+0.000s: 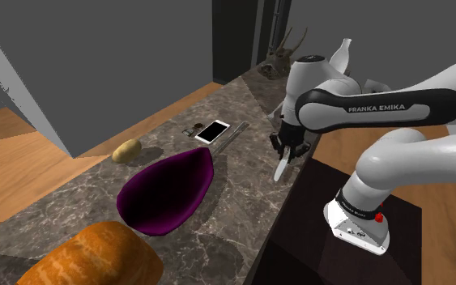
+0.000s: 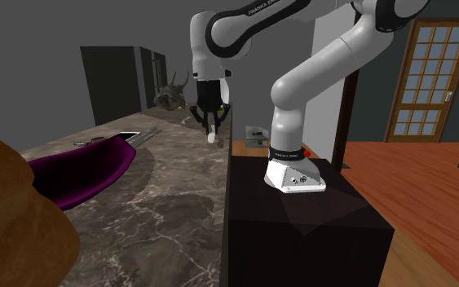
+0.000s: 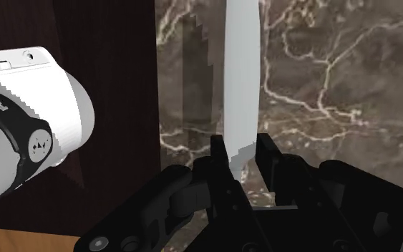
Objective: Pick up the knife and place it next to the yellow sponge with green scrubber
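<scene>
A knife (image 1: 281,168) with a pale, white-grey blade is clamped in the all-black two-finger claw (image 1: 285,155). In the shoulder view the blade is seen hanging from the claw toward six o'clock, tip down and leaning slightly. It hangs over the edge of the dark, white-veined marble bench (image 1: 234,202), where that edge meets the black box stand (image 1: 299,251).

In the wrist view the claw (image 3: 239,154) is closed to a narrow gap. Both fingers (image 3: 268,154) are pressed against the near end of the knife (image 3: 239,71). The blade runs straight away from the fingertips over the bench (image 3: 321,86), and its shadow is cast on the marble just beside it.

In the second exterior view the claw (image 2: 210,122) is held above the bench (image 2: 170,204) with the knife (image 2: 212,135) pointing down, apparently clear of the surface.

In the shoulder view three other things are set well apart from the claw:
- a glossy purple bowl (image 1: 169,190) at about eight o'clock
- a white rectangular phone (image 1: 213,130) between nine and ten o'clock
- a small tan potato (image 1: 126,150) at nine o'clock, beyond the bowl

A brown crusty bread loaf (image 1: 96,255) is seen at the bench's near end.
</scene>
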